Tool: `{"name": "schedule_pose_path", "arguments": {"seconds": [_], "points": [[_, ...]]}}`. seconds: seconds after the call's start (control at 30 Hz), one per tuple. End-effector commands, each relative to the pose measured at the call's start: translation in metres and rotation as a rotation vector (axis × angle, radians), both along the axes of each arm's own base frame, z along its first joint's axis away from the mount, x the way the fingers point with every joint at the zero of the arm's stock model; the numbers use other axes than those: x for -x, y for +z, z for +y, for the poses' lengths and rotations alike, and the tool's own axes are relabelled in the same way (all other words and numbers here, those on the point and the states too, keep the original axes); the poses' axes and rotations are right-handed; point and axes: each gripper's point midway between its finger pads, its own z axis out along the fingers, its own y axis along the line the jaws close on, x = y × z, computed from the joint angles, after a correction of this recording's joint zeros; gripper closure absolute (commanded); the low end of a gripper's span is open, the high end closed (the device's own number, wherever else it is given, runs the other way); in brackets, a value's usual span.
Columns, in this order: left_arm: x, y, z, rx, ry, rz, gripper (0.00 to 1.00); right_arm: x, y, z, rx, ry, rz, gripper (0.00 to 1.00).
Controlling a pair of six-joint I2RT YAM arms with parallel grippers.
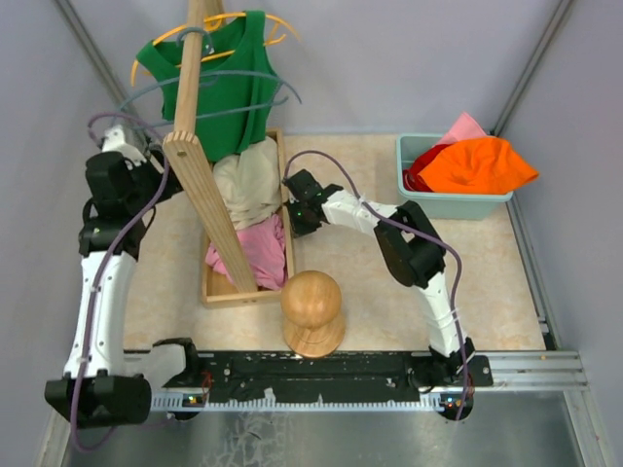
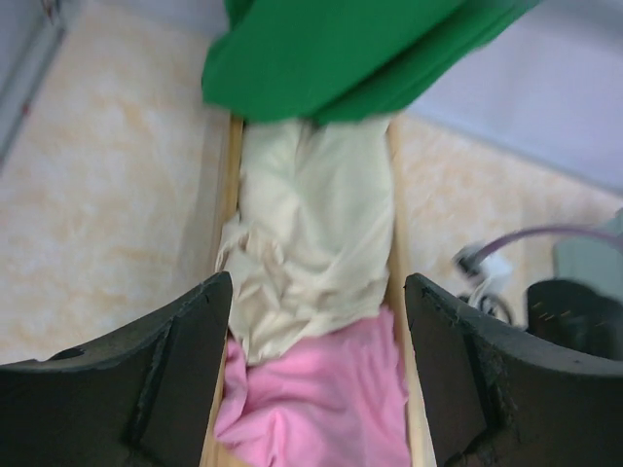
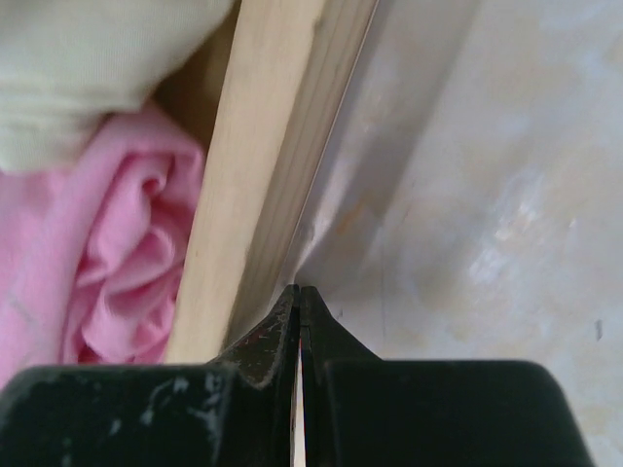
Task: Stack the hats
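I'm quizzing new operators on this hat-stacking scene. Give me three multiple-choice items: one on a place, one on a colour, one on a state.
1. Where does the orange hat lie?
A. in the tray
B. in the bin
C. on the hanger

2. What colour is the top on the hanger?
A. blue
B. yellow
C. green

3. How is the right gripper?
A. shut, holding nothing
B. wide open
C. shut on the orange hat

Answers:
1 B: it lies uppermost in the teal bin at the far right.
2 C: it shows green in both the top and left wrist views.
3 A: its fingertips meet beside the tray's outer wall, with nothing between them.
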Motion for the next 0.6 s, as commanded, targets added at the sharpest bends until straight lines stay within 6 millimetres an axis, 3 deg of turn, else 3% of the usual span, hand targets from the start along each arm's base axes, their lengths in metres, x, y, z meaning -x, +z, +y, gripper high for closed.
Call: {"name": "schedule_pose_path", "arguments": {"seconds": [0.0,0.17,0.27,0.43,0.57], "points": [[0.025,0.097,0.006,-0.029,0.041,-0.239,0.23,0.023,0.033,0.006,-0.089,0.046,0.034,1.0],[0.06,0.176,0.008,-0.071,0.056,-0.447,0.23,0.039,0.024,0.0,-0.117,0.057,0.103,1.0],[0.079,0.217,0.0,-0.073,0.018,-0.574,0.24,0.048,0.021,0.003,-0.161,0.069,0.158,1.0],[0.115,0.295,-0.037,-0.067,-0.18,-0.807,0.27,0.058,0.023,0.018,-0.231,0.118,0.22,1.0],[0.151,0.357,-0.063,-0.081,-0.332,-0.977,0.27,0.051,0.03,0.046,-0.317,0.144,0.252,1.0]]}}
